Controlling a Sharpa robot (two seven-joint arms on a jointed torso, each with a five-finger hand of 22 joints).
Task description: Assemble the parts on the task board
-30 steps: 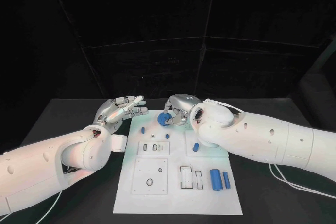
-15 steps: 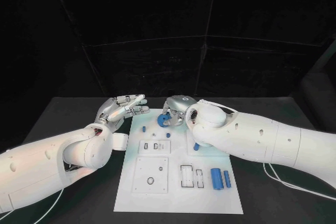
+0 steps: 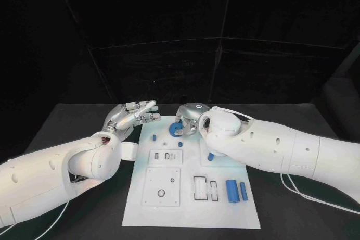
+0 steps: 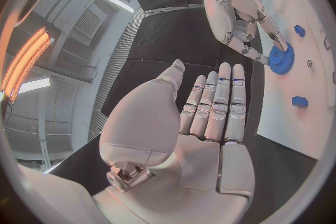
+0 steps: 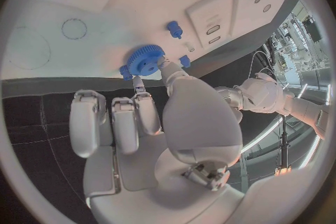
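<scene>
Board (image 3: 225,209): a flat white plate lying lengthwise down the middle of the matte black tabletop (image 3: 67,125), with dark margin open along both long sides and at the near end. Its surface is smooth, cut with rectangular recesses and small slots.

Gear (image 3: 176,128): a blue toothed disc at the board's far end, pinched between thumb and fingertips of the right hand (image 3: 192,115). In the right wrist view the gear (image 5: 145,60) sits just off the white surface near the board's edge, the thumb pressed on its rim.

Left hand (image 3: 129,116): holds nothing; fingers straight and laid side by side, thumb apart, hovering above the tabletop just beside the board's far left corner. The left wrist view confirms the flat, empty palm (image 4: 203,123).

Other parts on the board: two blue cylinders (image 3: 236,190) standing side by side near the right edge, well clear of both hands; a small blue peg (image 3: 181,144) and a second peg (image 3: 154,137) near the gear; a blue piece (image 3: 210,156) partly hidden under the right forearm.
</scene>
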